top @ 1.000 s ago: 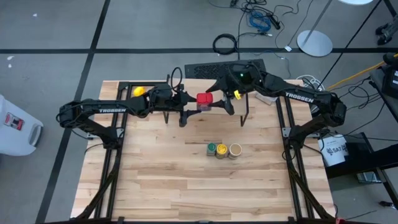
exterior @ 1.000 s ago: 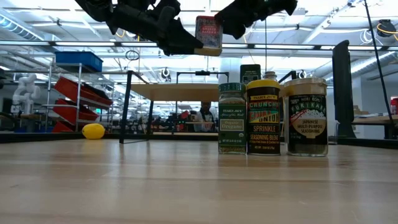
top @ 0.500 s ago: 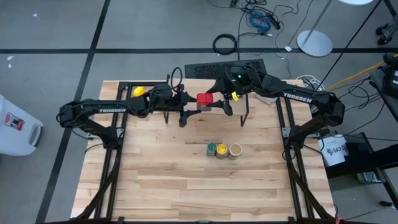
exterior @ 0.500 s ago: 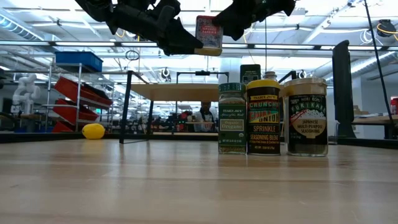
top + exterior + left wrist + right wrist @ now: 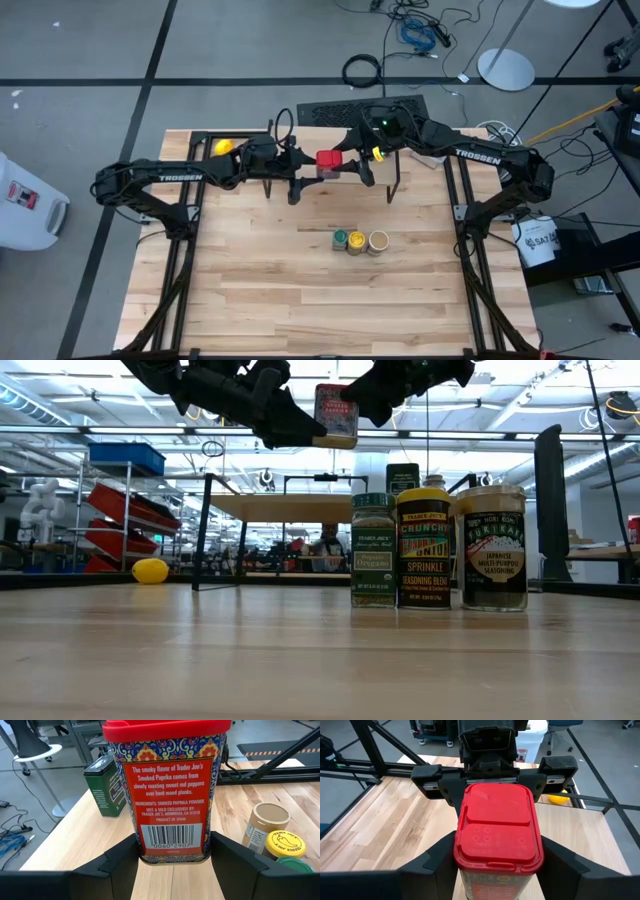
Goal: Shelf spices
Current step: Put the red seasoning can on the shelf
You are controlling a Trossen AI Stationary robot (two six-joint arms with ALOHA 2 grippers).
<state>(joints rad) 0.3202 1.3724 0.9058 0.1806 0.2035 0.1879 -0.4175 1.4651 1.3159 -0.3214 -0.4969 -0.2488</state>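
My left pincer (image 5: pixel 172 857) is clamped on the base of the red tin (image 5: pixel 329 159), held in the air above the shelf (image 5: pixel 345 168). My right pincer (image 5: pixel 495 855) flanks its lid, fingers close on both sides; I cannot tell whether they touch. At five o'clock from the tin, three jars (image 5: pixel 358 241) stand together on the wooden table (image 5: pixel 260 290). A green box (image 5: pixel 107 787) sits on the shelf. A yellow ball (image 5: pixel 150 570) lies at the table's ten o'clock corner. Racks fill the room behind.

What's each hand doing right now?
Left hand: closed on the smoked paprika tin, held in the air.
Right hand: around the tin's red lid; grip cannot be told.
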